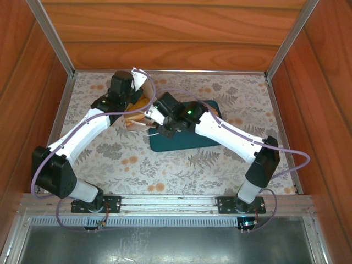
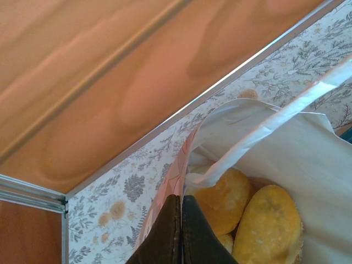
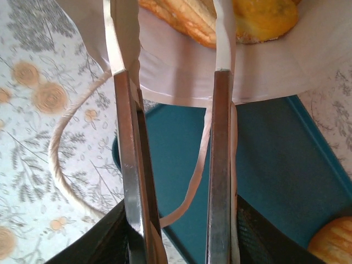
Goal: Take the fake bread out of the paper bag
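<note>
The white paper bag (image 2: pixel 308 148) has its rim pinched by my left gripper (image 2: pixel 181 199), which is shut on the paper edge. Golden fake bread (image 2: pixel 225 198) lies inside, with a second oval roll (image 2: pixel 270 226) beside it. My right gripper (image 3: pixel 173 55) is open, its fingers (image 3: pixel 125 137) reaching to the bag's mouth, where a ridged croissant (image 3: pixel 181 19) and a roll (image 3: pixel 264 16) show. A loose handle strap (image 3: pixel 201 159) hangs between those fingers, not gripped. From above, both grippers meet at the bag (image 1: pixel 140 82).
A dark teal tray (image 1: pixel 187 140) lies under the right arm, and one golden pastry (image 3: pixel 333 242) rests on it. Wooden walls with metal rails (image 2: pixel 165 124) stand close behind the bag. The floral tabletop (image 1: pixel 165 170) stretches toward the arm bases.
</note>
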Tool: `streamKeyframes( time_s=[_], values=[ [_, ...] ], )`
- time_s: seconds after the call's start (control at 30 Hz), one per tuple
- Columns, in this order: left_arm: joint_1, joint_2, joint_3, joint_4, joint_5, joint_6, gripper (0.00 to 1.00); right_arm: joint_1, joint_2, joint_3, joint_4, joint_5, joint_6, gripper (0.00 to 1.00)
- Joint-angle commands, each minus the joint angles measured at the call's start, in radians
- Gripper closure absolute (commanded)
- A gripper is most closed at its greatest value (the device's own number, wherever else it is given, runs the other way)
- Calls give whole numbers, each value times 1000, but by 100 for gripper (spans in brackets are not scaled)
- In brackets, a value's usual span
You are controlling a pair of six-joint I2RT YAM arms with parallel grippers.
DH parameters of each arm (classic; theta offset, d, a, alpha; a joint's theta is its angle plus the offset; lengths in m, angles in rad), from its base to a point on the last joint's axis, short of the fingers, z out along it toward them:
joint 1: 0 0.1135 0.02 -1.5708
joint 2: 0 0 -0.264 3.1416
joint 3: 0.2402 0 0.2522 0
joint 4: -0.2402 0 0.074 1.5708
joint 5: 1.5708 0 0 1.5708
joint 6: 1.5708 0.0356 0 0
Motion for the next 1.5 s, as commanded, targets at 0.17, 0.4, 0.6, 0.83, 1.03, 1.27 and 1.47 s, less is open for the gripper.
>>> streamKeyframes(
  time_s=[0.17, 0.4, 0.6, 0.83, 1.03, 1.27, 1.47],
  values=[
    [6, -33, 6, 10, 14, 9, 100, 15, 48, 62, -44, 126, -109, 54],
    [5, -33, 4, 11, 17, 6, 100, 24, 97, 103, -49, 188, -142, 53],
    [5, -32, 7, 8, 24, 6, 100, 41, 146, 141, -60, 215, -173, 53],
    [5, -28, 9, 9, 29, 3, 100, 60, 162, 148, -44, 218, -205, 52],
    [6, -21, 13, 7, 24, 3, 100, 78, 156, 133, -33, 233, -231, 53],
    [4, -20, 19, 7, 38, 2, 100, 79, 190, 158, -22, 275, -239, 53],
    [6, -22, 18, 7, 43, 2, 100, 81, 243, 192, -21, 307, -241, 53]
  ],
)
